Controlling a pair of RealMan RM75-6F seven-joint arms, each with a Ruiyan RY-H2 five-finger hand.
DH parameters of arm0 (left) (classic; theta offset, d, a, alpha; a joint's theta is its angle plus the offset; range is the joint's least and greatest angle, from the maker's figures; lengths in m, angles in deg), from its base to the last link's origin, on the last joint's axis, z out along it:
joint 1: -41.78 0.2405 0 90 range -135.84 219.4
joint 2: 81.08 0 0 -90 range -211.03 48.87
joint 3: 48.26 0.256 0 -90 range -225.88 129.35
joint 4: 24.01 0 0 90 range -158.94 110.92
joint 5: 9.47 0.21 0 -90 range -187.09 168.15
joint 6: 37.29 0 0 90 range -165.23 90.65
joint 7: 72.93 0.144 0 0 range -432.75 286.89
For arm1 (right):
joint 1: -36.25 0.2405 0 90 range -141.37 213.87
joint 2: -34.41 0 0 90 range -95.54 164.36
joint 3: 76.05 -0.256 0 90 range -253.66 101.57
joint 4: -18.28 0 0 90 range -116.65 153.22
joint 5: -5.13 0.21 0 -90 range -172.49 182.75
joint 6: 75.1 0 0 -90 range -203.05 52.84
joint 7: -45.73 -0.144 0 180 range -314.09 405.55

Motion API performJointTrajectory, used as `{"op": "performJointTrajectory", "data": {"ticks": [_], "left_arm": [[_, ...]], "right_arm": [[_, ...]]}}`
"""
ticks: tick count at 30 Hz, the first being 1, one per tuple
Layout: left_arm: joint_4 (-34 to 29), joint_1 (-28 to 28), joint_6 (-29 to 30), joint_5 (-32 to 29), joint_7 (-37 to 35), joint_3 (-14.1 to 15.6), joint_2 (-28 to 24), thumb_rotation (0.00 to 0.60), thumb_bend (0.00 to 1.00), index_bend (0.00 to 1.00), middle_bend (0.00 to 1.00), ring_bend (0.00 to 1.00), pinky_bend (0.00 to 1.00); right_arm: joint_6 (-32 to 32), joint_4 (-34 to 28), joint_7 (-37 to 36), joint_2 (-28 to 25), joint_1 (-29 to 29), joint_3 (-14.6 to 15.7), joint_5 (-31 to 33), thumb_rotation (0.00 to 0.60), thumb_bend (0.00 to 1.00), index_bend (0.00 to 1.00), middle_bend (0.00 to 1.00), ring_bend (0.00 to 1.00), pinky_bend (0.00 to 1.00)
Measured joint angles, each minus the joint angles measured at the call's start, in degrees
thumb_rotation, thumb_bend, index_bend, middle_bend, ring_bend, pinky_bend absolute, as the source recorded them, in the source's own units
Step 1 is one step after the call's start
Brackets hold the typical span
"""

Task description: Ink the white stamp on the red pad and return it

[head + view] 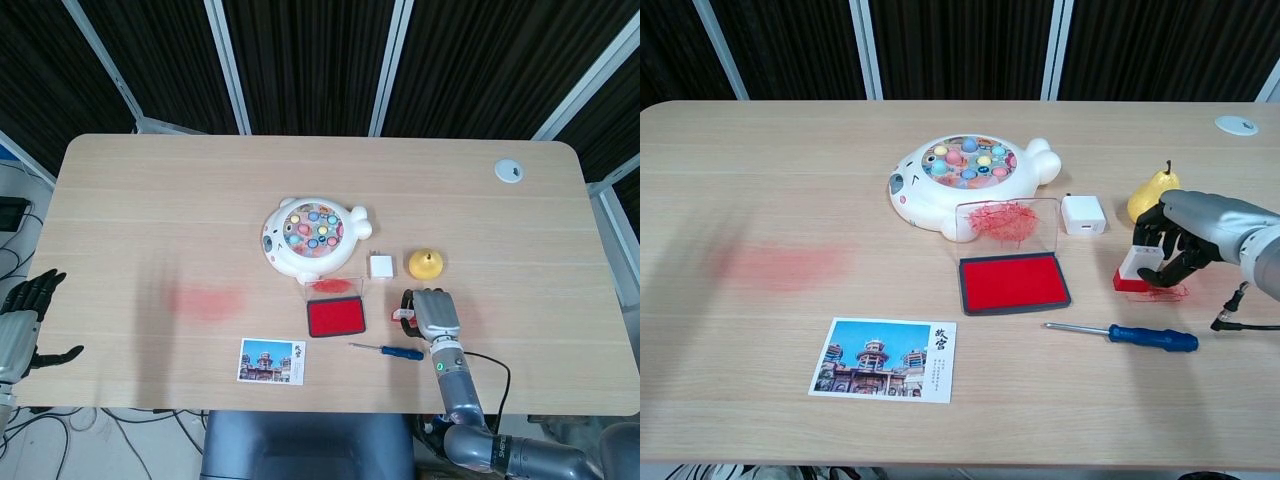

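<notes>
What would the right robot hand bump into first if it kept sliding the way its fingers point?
Probably the pear. The right robot hand, holding the white stamp, points forward across the table toward it, with bare wood between. Depth is hard to judge, so it might pass just beside it.
</notes>
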Motion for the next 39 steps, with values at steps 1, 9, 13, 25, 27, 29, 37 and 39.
{"op": "performJointTrajectory", "data": {"ticks": [1,9,13,25,27,29,37,39], "left_arm": [[0.0,0.0,0.0,0.0,0.0,0.0,0.0,0.600,0.00,0.00,0.00,0.00,0.00],[-0.1,0.0,0.0,0.0,0.1,0.0,-0.1,0.600,0.00,0.00,0.00,0.00,0.00],[-0.2,0.1,0.1,0.0,0.1,0.0,-0.1,0.600,0.00,0.00,0.00,0.00,0.00],[-0.3,0.1,0.1,-0.1,0.3,0.0,-0.1,0.600,0.00,0.00,0.00,0.00,0.00],[-0.3,0.1,0.1,-0.1,0.3,0.0,-0.1,0.600,0.00,0.00,0.00,0.00,0.00],[-0.3,0.1,0.1,-0.1,0.3,0.0,-0.2,0.600,0.00,0.00,0.00,0.00,0.00],[-0.3,0.2,0.1,0.0,0.2,0.0,-0.2,0.600,0.00,0.00,0.00,0.00,0.00],[-0.3,0.2,0.1,0.1,0.1,0.0,-0.2,0.600,0.00,0.00,0.00,0.00,0.00]], "right_arm": [[0.0,0.0,0.1,0.0,0.0,0.0,0.1,0.600,0.49,0.64,0.47,0.40,0.31],[0.0,-0.4,0.9,-0.3,0.1,0.2,0.7,0.600,0.46,0.60,0.44,0.39,0.31],[0.0,-0.7,1.3,-0.5,0.3,0.2,1.1,0.600,0.45,0.56,0.43,0.39,0.30],[0.2,-1.2,2.2,-1.0,0.5,0.3,1.8,0.600,0.44,0.46,0.41,0.39,0.30],[0.2,-1.3,2.4,-1.1,0.6,0.4,1.9,0.600,0.44,0.45,0.41,0.38,0.30],[0.2,-1.3,2.4,-1.1,0.6,0.4,2.0,0.600,0.42,0.42,0.38,0.36,0.30],[0.3,-1.7,2.8,-1.3,0.6,0.8,1.8,0.600,0.33,0.25,0.19,0.19,0.26],[0.4,-1.9,2.8,-1.5,0.6,1.0,1.4,0.600,0.31,0.23,0.17,0.18,0.25]]}}
